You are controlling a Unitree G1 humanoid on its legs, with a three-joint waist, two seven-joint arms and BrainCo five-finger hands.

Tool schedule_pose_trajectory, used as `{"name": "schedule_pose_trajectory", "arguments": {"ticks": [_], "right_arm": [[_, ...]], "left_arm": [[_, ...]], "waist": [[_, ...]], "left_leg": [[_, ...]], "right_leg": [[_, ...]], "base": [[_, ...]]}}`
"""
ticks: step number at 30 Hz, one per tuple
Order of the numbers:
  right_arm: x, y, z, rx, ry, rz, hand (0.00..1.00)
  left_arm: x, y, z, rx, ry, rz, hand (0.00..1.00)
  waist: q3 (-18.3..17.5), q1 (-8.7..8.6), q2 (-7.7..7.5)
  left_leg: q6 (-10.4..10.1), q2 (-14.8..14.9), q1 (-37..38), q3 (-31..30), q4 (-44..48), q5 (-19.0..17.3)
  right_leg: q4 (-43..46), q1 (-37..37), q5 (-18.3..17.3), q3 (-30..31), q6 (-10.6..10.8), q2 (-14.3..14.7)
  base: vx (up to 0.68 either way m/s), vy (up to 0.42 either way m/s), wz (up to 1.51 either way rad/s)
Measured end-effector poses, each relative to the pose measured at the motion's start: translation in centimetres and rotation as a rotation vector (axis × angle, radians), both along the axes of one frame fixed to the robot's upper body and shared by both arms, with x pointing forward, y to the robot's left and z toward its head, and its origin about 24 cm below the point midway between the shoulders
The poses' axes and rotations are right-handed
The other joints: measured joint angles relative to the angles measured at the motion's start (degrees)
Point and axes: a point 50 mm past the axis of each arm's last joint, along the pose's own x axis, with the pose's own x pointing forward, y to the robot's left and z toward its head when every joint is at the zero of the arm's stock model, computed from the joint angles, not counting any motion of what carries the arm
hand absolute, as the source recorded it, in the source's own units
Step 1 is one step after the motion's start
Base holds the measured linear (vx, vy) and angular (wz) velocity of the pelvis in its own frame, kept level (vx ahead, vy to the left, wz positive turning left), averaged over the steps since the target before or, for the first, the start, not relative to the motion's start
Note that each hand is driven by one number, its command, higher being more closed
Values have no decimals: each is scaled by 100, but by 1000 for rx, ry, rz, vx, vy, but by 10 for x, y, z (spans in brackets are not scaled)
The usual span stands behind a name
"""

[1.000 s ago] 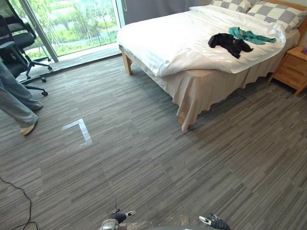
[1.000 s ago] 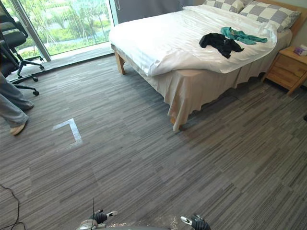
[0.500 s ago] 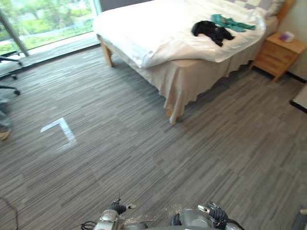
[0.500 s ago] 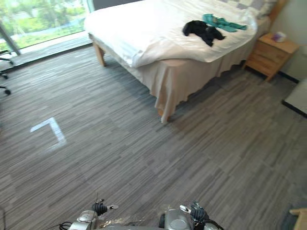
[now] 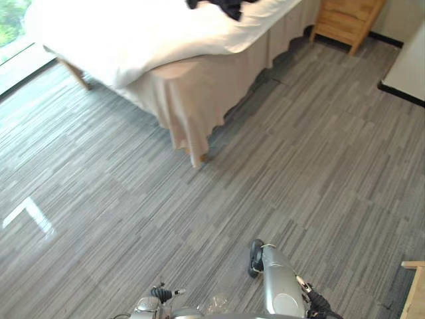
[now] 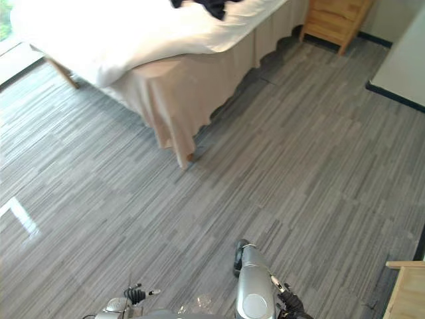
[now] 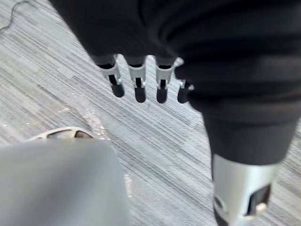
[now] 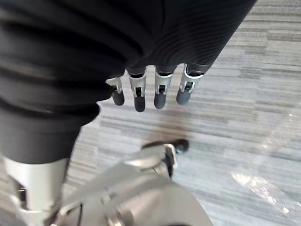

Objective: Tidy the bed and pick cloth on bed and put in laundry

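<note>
- The task looks barely begun: the black cloth (image 5: 222, 5) lies on the bed (image 5: 99, 40), at the far edge of the head views, with nothing touching it.
- The left hand (image 7: 138, 84) hangs over the floor (image 5: 299, 153) with fingers straight and relaxed, and it holds nothing.
- The right hand (image 8: 160, 89) does the same: its fingers are loose, pointing down at the carpet, and its grasp is empty.
- Both hands are well apart from the bed, so no pick is under way.
- The white duvet (image 5: 153, 33) drapes over the near corner above the beige skirt (image 5: 192, 106). It looks fairly smooth where it shows, but too little of the bed is in view to judge whether the tidying is done.
- A wooden nightstand (image 5: 345, 16) stands just beside the bed on the far side.
- What is left, as I judge it:
  - close the gap across the open floor to the bedside
  - grasp the cloth
  - carry it to the laundry
  - straighten the bedding
- I cannot tell where the laundry is from here.
</note>
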Motion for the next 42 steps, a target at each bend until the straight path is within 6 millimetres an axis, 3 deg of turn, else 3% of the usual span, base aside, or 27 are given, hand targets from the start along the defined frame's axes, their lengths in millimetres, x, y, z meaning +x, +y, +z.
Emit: {"name": "schedule_pose_trajectory", "arguments": {"ticks": [1,3,4,6,8,9,10,11,12,13,14,15,17,18,19,21,22,23,24,25,26,29,33,36,39,41,42], "right_arm": [[2,0,1,-5,-13,3,0],[19,-2,9,-23,-78,18,0],[23,-4,11,-36,-93,36,0],[28,-7,16,-51,-126,48,0],[17,-9,13,-53,-98,34,0],[7,-6,9,-43,-68,26,0],[5,-1,6,-28,-54,24,0],[2,1,4,-20,-37,18,0],[3,1,3,-18,-32,16,0],[5,1,2,-13,-29,2,0],[7,1,2,-11,-29,0,0],[8,0,3,-9,-36,-5,0],[9,6,3,2,-76,-19,0],[9,6,4,8,-86,-37,0],[5,7,3,19,-95,-72,0],[-4,13,1,46,-89,-131,0],[-7,22,-2,72,-78,-157,0],[-7,31,-3,96,-75,-161,0],[-7,39,-4,119,-71,-156,0],[-1,41,-3,122,-81,-132,0],[10,39,0,119,-104,-96,0],[19,27,4,111,-124,-49,0],[10,20,0,117,-80,-51,0],[1,16,-2,123,-50,-77,0],[-6,16,-4,131,-31,-94,0],[-19,10,-6,119,-1,-106,0],[-23,9,-6,117,9,-110,0]], "left_arm": [[5,1,3,10,-43,9,0],[8,-1,6,-2,-89,49,0],[8,-2,6,-5,-91,53,0],[-2,0,3,2,-74,77,0],[-9,-4,0,-2,-52,87,0],[-18,-3,-2,-3,-25,97,0],[-21,4,-2,15,-10,93,0],[-22,13,-2,46,25,67,0],[-19,14,-2,50,30,52,0],[-12,14,0,58,26,26,0],[-12,12,-1,59,33,18,0],[-12,11,-2,58,35,20,0],[-11,0,-3,48,37,-21,0],[-8,-2,-3,42,28,-30,0],[-5,-8,-3,31,20,-41,0],[-1,-11,-2,26,12,-49,0],[-8,-7,-3,17,22,0,0],[-13,0,-3,8,17,84,0],[-18,7,-3,15,14,147,0],[-21,6,-4,5,11,199,0],[-24,-5,-6,-36,11,245,0],[-33,-24,-11,-115,7,365,0],[-38,-18,-11,-126,-6,490,0],[-38,4,-4,-63,-67,618,0],[-27,62,20,114,-205,737,0],[1,122,64,281,-418,788,0],[8,136,77,320,-474,798,0]], "waist": [[11,160,-44],[37,399,-81],[29,413,-96],[-83,390,-23],[-256,388,60],[-446,401,-42],[-577,413,-208],[-722,324,-456],[-748,295,-504],[-726,232,-551],[-714,214,-546],[-694,209,-514],[-631,68,-162],[-645,62,-134],[-691,49,-43],[-764,71,-255],[-817,136,-470],[-896,172,-653],[-958,259,-811],[-1034,418,-755],[-1063,423,-498],[-1088,403,-132],[-1107,402,-171],[-1151,423,-323],[-1175,409,-363],[-1193,404,-306],[-1201,408,-298]], "left_leg": [[123,-346,-404,305,-226,-171],[390,-426,-980,1470,-1263,-287],[393,-440,-1101,1807,-1714,-277],[961,-686,-1146,3156,-3979,319],[1325,-937,-1107,3812,-4751,433],[2379,-1121,-1067,3839,-4934,631],[2445,-1206,-1052,3874,-4842,795],[2508,-1319,-1047,3743,-4684,661],[2475,-1375,-1012,3580,-4696,549],[2329,-1472,-835,3273,-4653,440],[2191,-1539,-455,3014,-4666,286],[2117,-1539,-200,2838,-4681,242],[1942,-1395,667,1866,-5125,301],[1862,-1334,819,1634,-5249,344],[1696,-1294,892,1133,-5409,383],[1445,-1377,950,454,-5495,333],[1260,-1415,1009,190,-5426,254],[1121,-1463,1054,119,-5389,187],[957,-1504,1139,89,-5360,83],[843,-1356,1176,130,-5321,27],[723,-1155,1161,157,-5265,-30],[461,-916,1300,66,-5480,84],[290,-799,1348,175,-5576,220],[292,-799,1259,238,-5593,357],[282,-804,1253,233,-5755,533],[279,-729,1215,419,-5921,639],[285,-711,1204,485,-5959,670]], "right_leg": [[-304,504,60,14,-69,30],[-756,1200,13,178,-21,113],[-897,1347,-55,189,-5,118],[-1349,2048,-303,178,145,271],[-1395,2494,-526,88,376,472],[-1055,2568,-799,32,521,492],[-695,2473,-939,-40,610,387],[590,1960,-974,-307,803,56],[1529,1569,-781,-381,997,-120],[2971,986,-775,-416,973,-550],[3521,743,-973,-511,886,-873],[3535,685,-1059,-501,857,-952],[2709,410,-1187,-302,835,-801],[2382,260,-1183,-120,842,-741],[1629,-31,-1058,395,1044,-676],[507,-283,-527,1465,1267,-781],[-100,-310,134,1948,1214,-849],[-366,-314,974,2009,1231,-938],[-331,-277,1115,1922,1237,-1060],[-466,-168,983,1839,1163,-969],[-737,-8,1012,1682,1120,-806],[-1203,374,1073,1361,994,-607],[-1485,798,1032,865,929,-579],[-1605,908,1029,544,923,-622],[-1643,915,1037,415,902,-618],[-1711,921,1097,314,817,-570],[-1732,917,1113,314,797,-556]], "base": [[716,-247,-40],[664,-222,-59],[636,-172,-44],[713,-132,-19],[754,4,8],[657,25,12],[841,-18,43],[832,-12,63],[963,30,101],[747,93,102],[725,86,106],[677,34,121],[605,-80,169],[508,-191,205],[517,-305,228],[452,-325,217],[349,-317,142],[459,-445,124],[465,-453,54],[402,-405,21],[321,-295,10],[241,-224,38],[93,-128,62],[-33,-38,54],[-77,-42,22],[-124,-48,19],[-154,-44,10]]}}
